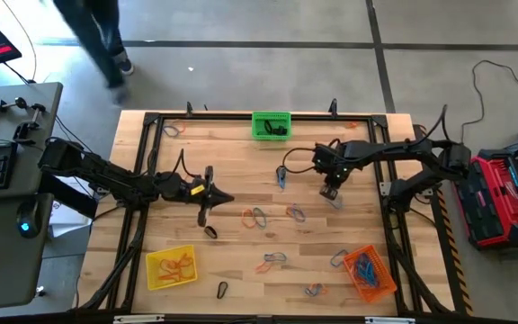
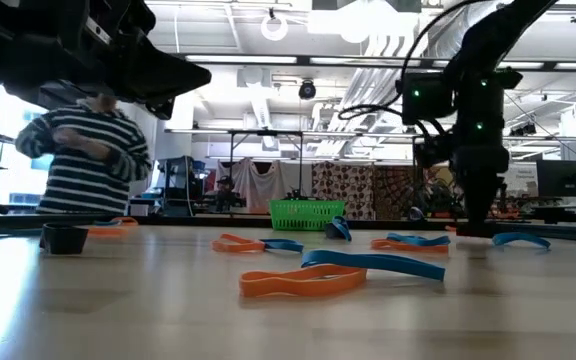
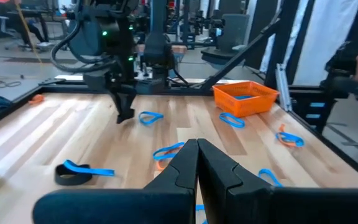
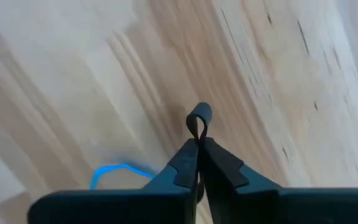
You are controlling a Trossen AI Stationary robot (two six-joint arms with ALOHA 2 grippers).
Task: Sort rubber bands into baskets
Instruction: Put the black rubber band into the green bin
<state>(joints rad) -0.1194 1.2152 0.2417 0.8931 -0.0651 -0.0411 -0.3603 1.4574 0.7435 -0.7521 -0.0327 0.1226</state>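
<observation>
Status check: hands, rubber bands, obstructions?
Right hand shut on small dark rubber band loop. Left hand shut, empty, mid-table. Nothing in the way.

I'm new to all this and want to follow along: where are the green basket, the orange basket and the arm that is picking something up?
green basket [image 1: 262, 125], high view, its left mesh wall.
orange basket [image 1: 383, 264], high view, its right rim.
right gripper [image 4: 197, 142], right wrist view, fingertips shut on a dark rubber band [image 4: 199, 118].

in the right wrist view the blue rubber band [image 4: 118, 172] is partly hidden behind the right gripper [image 4: 197, 144]. the person [image 1: 97, 36] in the high view is blurred and cut by the top edge.
</observation>
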